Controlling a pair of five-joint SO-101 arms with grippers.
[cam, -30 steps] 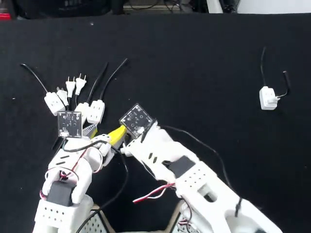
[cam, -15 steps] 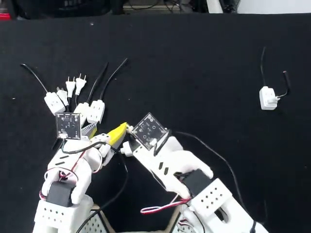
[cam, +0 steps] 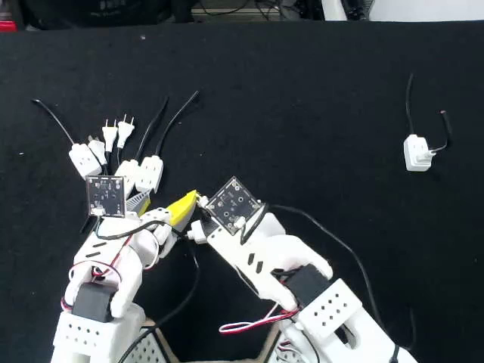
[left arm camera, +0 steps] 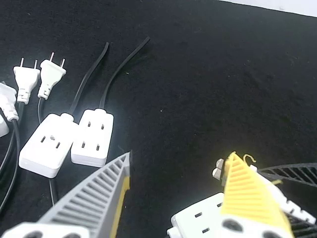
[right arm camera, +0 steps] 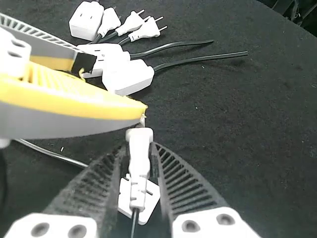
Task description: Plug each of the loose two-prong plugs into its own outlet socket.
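Black cloth covers the table [cam: 302, 91], with dim room clutter beyond its far edge. At left we see three loose plugs [cam: 118, 132] just beside the outlet sockets [cam: 144, 174]. The left end effector [left arm camera: 179, 157] has its fingers apart. The right end effector [right arm camera: 138, 149] is clamped on a white plug [right arm camera: 139, 141]. A lone socket [cam: 415, 153] lies far right.

Table [cam: 302, 91]: black cloth top.

Left area: two white outlet sockets [cam: 150, 172] lie touching, side by side, with their black cords [cam: 175, 115] running towards the far edge. Just beside them lie three loose two-prong plugs [cam: 125, 132], prongs pointing at the far edge. A third socket [cam: 82, 160] lies farther left on a curved cord.

Far right, well apart: one more white socket [cam: 415, 153] with black cords.
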